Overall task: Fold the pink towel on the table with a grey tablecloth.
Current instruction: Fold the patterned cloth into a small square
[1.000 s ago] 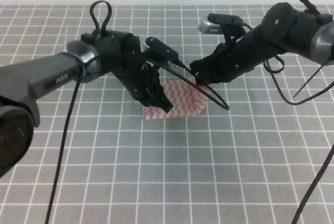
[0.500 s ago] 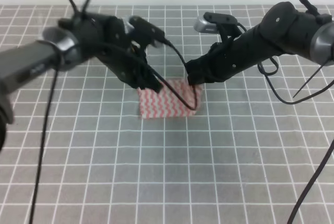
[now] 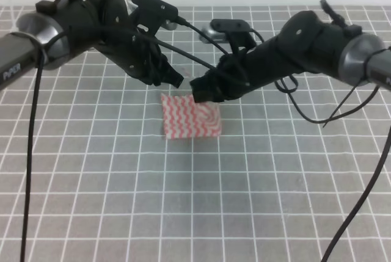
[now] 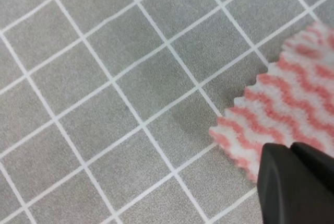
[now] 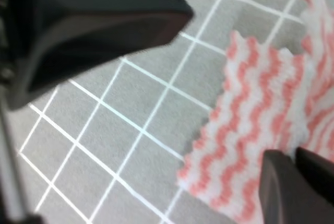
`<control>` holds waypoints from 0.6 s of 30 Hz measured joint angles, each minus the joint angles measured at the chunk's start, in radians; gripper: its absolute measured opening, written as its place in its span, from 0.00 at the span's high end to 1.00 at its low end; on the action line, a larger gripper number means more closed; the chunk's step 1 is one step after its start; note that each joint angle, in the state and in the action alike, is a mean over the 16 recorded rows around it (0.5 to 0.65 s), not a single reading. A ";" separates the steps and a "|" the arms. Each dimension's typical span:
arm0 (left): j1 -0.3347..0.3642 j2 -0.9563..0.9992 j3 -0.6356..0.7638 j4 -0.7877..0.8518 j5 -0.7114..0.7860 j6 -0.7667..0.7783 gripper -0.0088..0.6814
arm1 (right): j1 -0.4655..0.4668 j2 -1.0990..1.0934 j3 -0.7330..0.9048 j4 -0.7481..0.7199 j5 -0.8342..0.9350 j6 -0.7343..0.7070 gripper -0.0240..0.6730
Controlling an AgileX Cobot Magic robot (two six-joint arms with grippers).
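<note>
Above the pink towel (image 3: 190, 116) on the grey tablecloth (image 3: 183, 201), both grippers, grip state indiscernible.

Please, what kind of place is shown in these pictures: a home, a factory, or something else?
Probably a robot test bench or lab, not a home. The table with a grey tablecloth carries a regular white grid, two black robot arms with loose cables work over it, and only the pink towel lies there. Behind it is a plain pale wall.

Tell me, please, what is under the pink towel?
The pink towel lies on the table with a grey tablecloth. Only gridded cloth shows around it; whatever is directly beneath is covered.
</note>
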 joint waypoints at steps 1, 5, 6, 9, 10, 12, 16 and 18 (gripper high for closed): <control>0.000 0.000 0.000 0.000 0.000 0.000 0.99 | 0.006 0.003 0.000 0.001 -0.006 -0.001 0.98; 0.000 -0.003 0.000 0.000 -0.001 -0.001 0.99 | 0.026 0.018 0.000 0.009 -0.030 -0.001 0.98; 0.000 -0.003 0.000 0.000 -0.002 -0.001 0.99 | 0.029 0.023 0.000 0.011 -0.034 -0.001 0.98; 0.000 -0.004 0.000 0.001 -0.005 -0.001 0.99 | 0.039 0.038 0.000 0.025 -0.044 -0.003 0.98; 0.000 -0.004 0.000 0.001 -0.005 -0.001 0.99 | 0.042 0.044 0.000 0.031 -0.046 -0.005 0.98; 0.000 -0.002 0.000 0.002 -0.007 -0.001 0.99 | 0.046 0.055 0.000 0.048 -0.048 -0.012 0.98; 0.000 -0.001 0.000 0.004 -0.011 -0.001 0.99 | 0.050 0.073 0.000 0.084 -0.050 -0.025 0.98; 0.000 -0.001 0.000 0.005 -0.013 -0.001 0.99 | 0.051 0.079 0.000 0.102 -0.052 -0.032 0.97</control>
